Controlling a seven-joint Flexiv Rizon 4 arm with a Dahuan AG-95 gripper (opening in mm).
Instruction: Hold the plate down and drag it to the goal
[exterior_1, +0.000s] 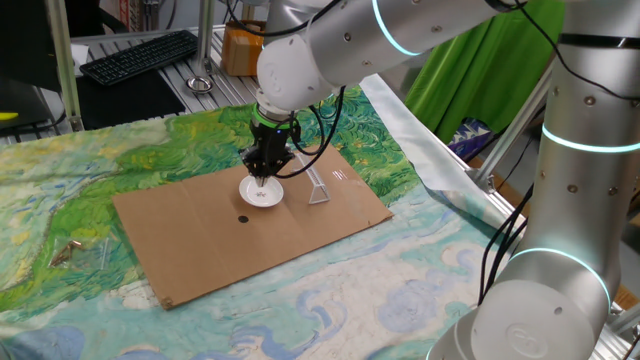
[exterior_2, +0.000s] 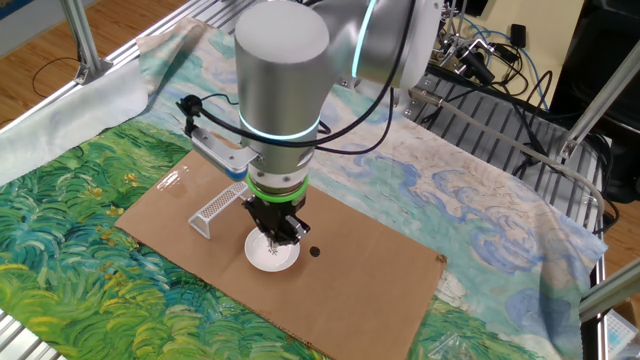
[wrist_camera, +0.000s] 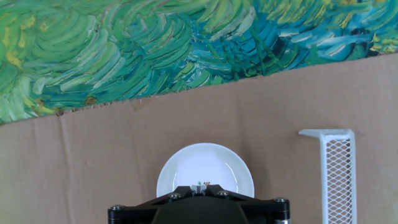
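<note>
plate sits on the cardboard sheet roughly mid-worktop, nearer the sheet's far long edge than its near one in the one fixed view; pincer is right over its centre, tips at or just over the dish surface, can't confirm contact or pressing. Pincer state: closed, fingers look drawn close to a point in both fixed views, hand view only shows the black body at the bottom edge. Goal is the white mesh-sided bracket standing just beside the plate, toward the worktop edge where the arm's base stands; a gap of bare cardboard shows between them in the hand view, so not touching. My read: can't tell whether hold-down is established, the drag into the bracket is still left. Containers: plate is empty apart from the fingertips over it, bracket holds nothing. Black dot on the cardboard near the plate is not the target
</note>
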